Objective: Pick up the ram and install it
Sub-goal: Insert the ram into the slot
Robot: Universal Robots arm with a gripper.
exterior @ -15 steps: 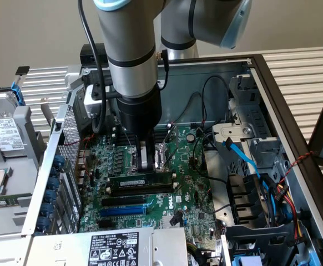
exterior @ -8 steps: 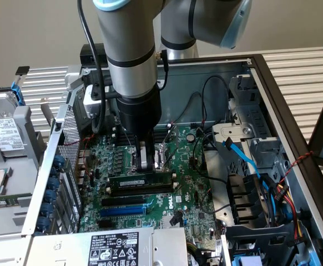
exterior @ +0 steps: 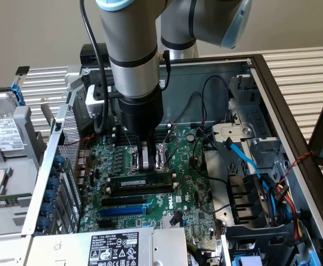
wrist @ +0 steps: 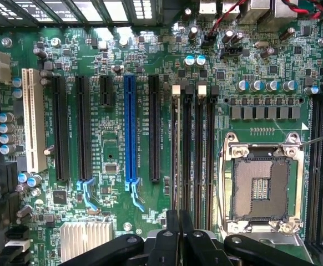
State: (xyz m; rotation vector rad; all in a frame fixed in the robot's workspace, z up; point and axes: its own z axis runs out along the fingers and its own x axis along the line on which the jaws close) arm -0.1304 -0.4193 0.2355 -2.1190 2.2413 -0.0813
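So, the gripper (exterior: 148,165) reaches straight down into the open PC case (exterior: 271,94) with its fingers drawn in to a narrow pinch. From the exterior view it looks like they're clamped on the top edge of the ram (exterior: 139,180), roughly at its middle. I'd call that a hold on the stick rather than an empty squeeze, though the contact itself is tight to read. Grabbing mid-length makes sense, since any downward push gets shared evenly between both ends.

The ram stands upright on its long edge, white label facing the exterior camera. It's lined up along one of the black memory slots (wrist: 197,149) and sits low in it. My guess is it's at or near seated, but I can't tell whether the end clips have latched.

Working outward, the empty CPU socket (wrist: 261,188) sits just beside the memory slots on one side. The blue expansion slot (exterior: 122,210) is near on the other, all on the green motherboard (exterior: 192,191). The cables (exterior: 269,191) are bundled off to the exterior view's right, well apart from the gripper.
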